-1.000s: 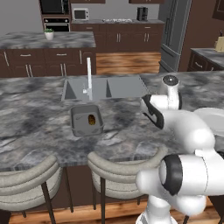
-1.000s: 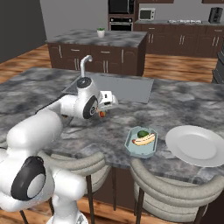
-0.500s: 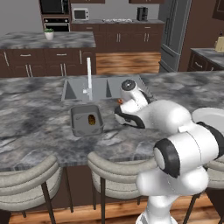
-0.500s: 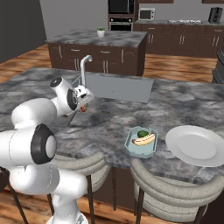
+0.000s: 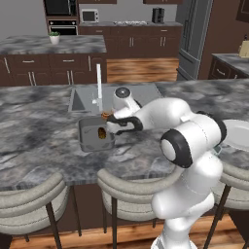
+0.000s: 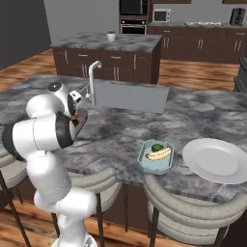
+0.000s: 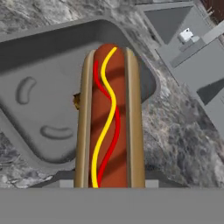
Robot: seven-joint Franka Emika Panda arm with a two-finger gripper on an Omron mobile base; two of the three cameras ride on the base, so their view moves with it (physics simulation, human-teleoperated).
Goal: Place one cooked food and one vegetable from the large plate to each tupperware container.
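So over the last second the arm swung left across the counter, from out by the plate side to the tub sitting just in front of the sink (image 5: 80, 99), while the base stayed put. The gripper (image 5: 109, 122) ended up hanging over the grey rectangular tub (image 5: 85, 141), pinched in tight on the hot dog (image 7: 109, 118), a red sausage in a pale bun with yellow and red squiggles on top. In the hand view the bun ran lengthwise over the tub's floor, not touching it as far as I could tell.

My read: the carry was basically finished and only the drop was left. Since the hot dog looked well inside the rim, letting go there should land it in the tub. The far end sat close to one wall though, so it might end up propped on the edge.

Containers:
- The grey tub already had the yellow-brown oval veg (image 5: 102, 132) in it, just peeking out beside the bun in the hand view. Add the hot dog and that tub is done.
- The pale blue-green octagonal tub (image 6: 144, 161) held a dark green lump (image 6: 157, 147) and a hot dog in a pale bun, touching each other.
- The large white plate (image 6: 214, 160), just beside that tub, had nothing left on it.
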